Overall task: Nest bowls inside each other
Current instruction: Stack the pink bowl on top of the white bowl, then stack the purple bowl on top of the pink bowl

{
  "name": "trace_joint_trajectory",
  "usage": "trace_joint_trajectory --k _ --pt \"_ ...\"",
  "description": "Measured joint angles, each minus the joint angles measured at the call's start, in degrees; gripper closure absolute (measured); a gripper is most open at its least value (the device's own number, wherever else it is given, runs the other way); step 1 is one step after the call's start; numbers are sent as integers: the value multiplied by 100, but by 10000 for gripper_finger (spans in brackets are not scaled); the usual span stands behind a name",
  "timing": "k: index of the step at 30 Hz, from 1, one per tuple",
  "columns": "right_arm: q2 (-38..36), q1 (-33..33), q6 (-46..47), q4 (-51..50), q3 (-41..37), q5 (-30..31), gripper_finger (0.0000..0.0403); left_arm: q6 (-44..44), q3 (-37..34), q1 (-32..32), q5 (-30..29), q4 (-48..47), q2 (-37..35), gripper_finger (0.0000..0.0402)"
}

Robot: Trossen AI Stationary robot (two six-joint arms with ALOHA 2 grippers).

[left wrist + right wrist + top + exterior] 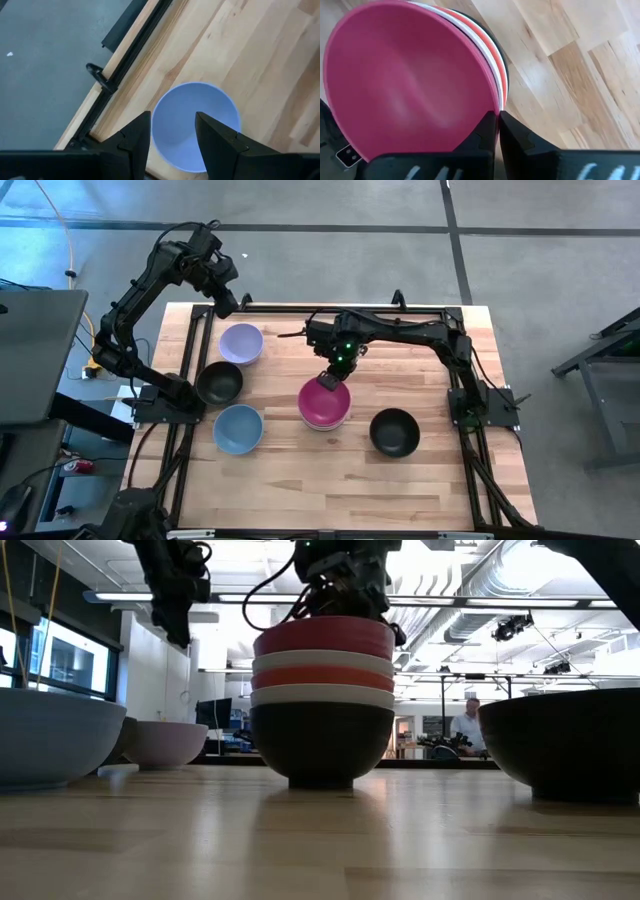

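Note:
A stack of nested bowls [324, 405] stands mid-table: black at the bottom [320, 740], then white, red and white, with the magenta bowl [405, 80] on top. My right gripper [334, 378] is at the magenta bowl's far rim, shut on it. My left gripper [172, 135] hangs open above the lavender bowl [241, 343] near the far left corner, touching nothing. A black bowl [219, 382], a blue bowl [238, 428] and a second black bowl [394, 431] rest on their bases on the table. My right gripper pinches the magenta bowl's rim [496, 102] at its far side, one finger [482, 135] inside the bowl and the other outside. The fingers come from above, slanting down. The bowl sits nested on top of the stack [322, 640], roughly level.
The wooden table [300, 490] has bare room along its near edge and between the stack and the right black bowl. Black frame rails run along the far edge [135, 45]. In the low view a person [470, 725] shows far off in the room behind.

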Motion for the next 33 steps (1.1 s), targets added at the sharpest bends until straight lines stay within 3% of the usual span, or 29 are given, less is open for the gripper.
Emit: trace_joint_trajectory --k 14,25,33 --pt "0 1 -51 282 -87 -25 396 38 0 0 91 -4 0 259" --pt "-29 15 -122 452 -87 -187 267 40 2 -2 91 -4 -2 259" --pt "-638 -50 -447 473 -85 165 239 89 -195 -2 64 -12 -10 259"
